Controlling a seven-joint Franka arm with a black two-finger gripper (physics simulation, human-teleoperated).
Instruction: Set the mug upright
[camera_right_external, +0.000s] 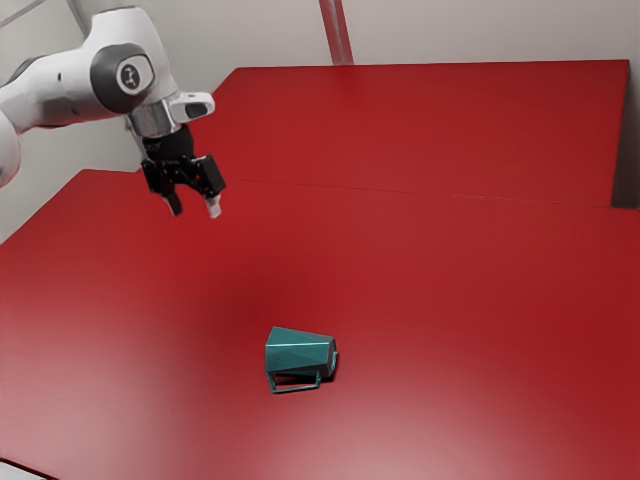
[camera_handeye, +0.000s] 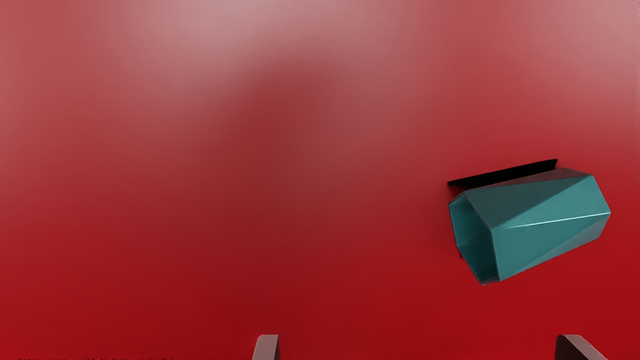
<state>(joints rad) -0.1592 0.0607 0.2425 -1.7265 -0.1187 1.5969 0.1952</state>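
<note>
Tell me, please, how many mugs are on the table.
1. The teal mug lies on its side on the red table, in the exterior view lower and farther right than the hand.

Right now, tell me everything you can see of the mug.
The mug is teal, angular-faceted and slightly glossy, seemingly hard. It lies on its side, resting on the red table, its hollow mouth facing sideways and its thin, squared handle jutting out. My end effector is clear of it.
</note>
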